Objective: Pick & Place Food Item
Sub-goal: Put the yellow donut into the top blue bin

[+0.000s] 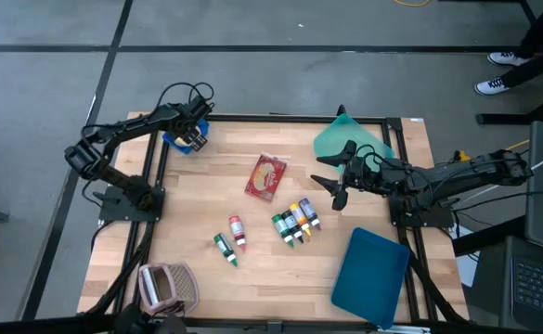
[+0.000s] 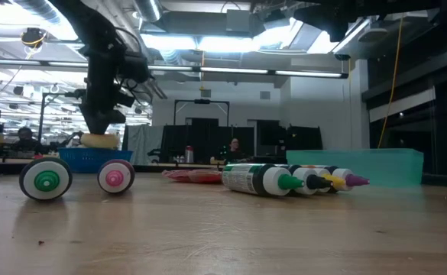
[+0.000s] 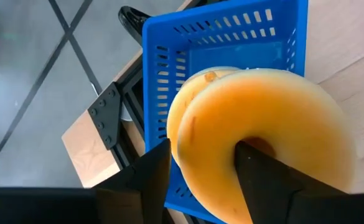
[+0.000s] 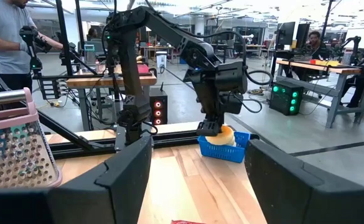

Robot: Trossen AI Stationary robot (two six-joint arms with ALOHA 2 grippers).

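A yellow-orange ring-shaped donut (image 3: 262, 118) hangs over a blue slotted basket (image 3: 169, 68) that stands on the table's far left corner (image 1: 174, 141). My left gripper (image 1: 194, 137) reaches down over the basket and is shut on the donut. In the low view the donut (image 2: 101, 140) sits at the height of the basket's rim (image 2: 93, 155). My right gripper (image 1: 331, 186) waits open and level over the table's right side, touching nothing. My left gripper has one finger (image 3: 262, 180) in the donut's hole and the other (image 3: 147, 180) outside its rim, with the ring's wall (image 3: 200, 155) between them. The fingers come slanting down from above. The donut hangs tilted over the basket; whether it touches the basket I cannot tell.
A red food packet (image 1: 266, 176) lies mid-table. Several small bottles (image 1: 296, 223) and two more (image 1: 232, 239) lie nearer the front. A teal lid (image 1: 371, 269) is at the near right, a green container (image 1: 350, 139) at the far right, and a pink basket (image 1: 167, 286) at the near left.
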